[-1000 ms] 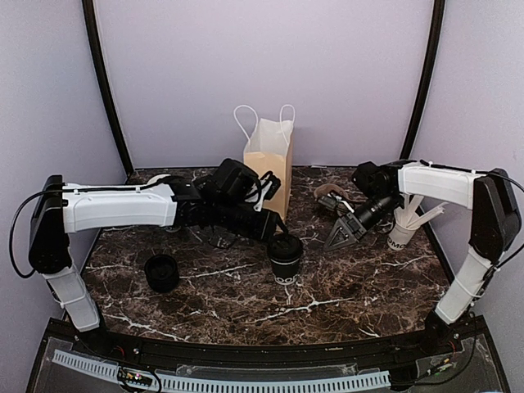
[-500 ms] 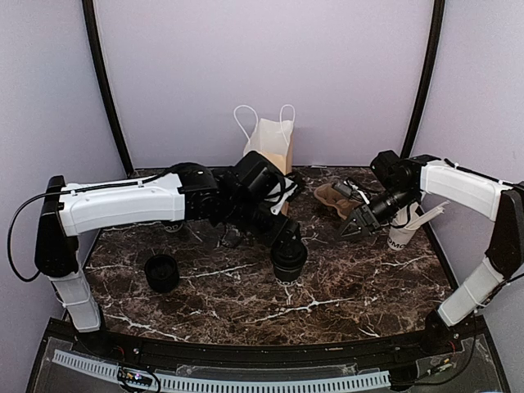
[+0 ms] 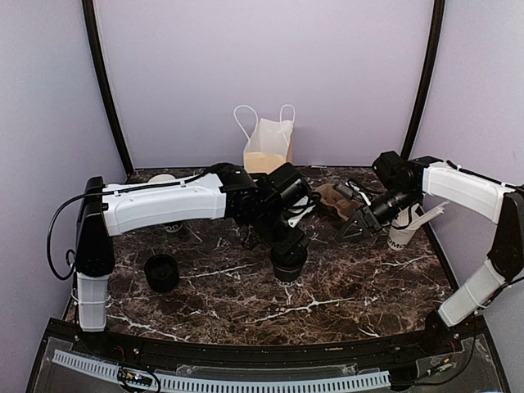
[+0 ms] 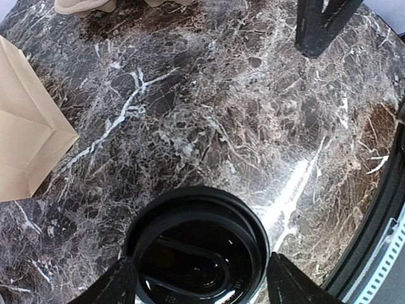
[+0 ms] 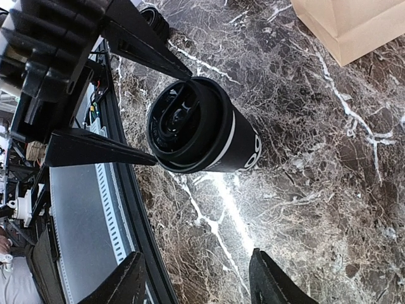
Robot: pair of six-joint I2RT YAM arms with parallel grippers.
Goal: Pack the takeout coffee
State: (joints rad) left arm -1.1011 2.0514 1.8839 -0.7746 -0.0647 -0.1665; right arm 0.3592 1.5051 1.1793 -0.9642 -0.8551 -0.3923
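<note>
The takeout coffee (image 3: 288, 264), a small black cup with a black lid, stands upright on the marble table in the middle. My left gripper (image 3: 288, 246) points down over it, open, with one jaw on each side of the lid. In the left wrist view the lid (image 4: 196, 247) fills the gap between the fingers (image 4: 115, 286), which sit at its rim. The brown paper bag (image 3: 268, 149) stands open behind the cup. My right gripper (image 3: 354, 228) is open and empty, to the right of the cup, and its wrist view shows the cup (image 5: 205, 130).
A cardboard cup carrier (image 3: 334, 196) lies right of the bag. A white cup of stirrers (image 3: 403, 233) stands at the far right. A short black stack (image 3: 162, 272) sits front left. A white-rimmed cup (image 3: 164, 180) is partly hidden behind the left arm.
My left arm has swung right and its gripper has turned down over the coffee cup, jaws now astride the lid. My right gripper drew back to the right, then held still.
</note>
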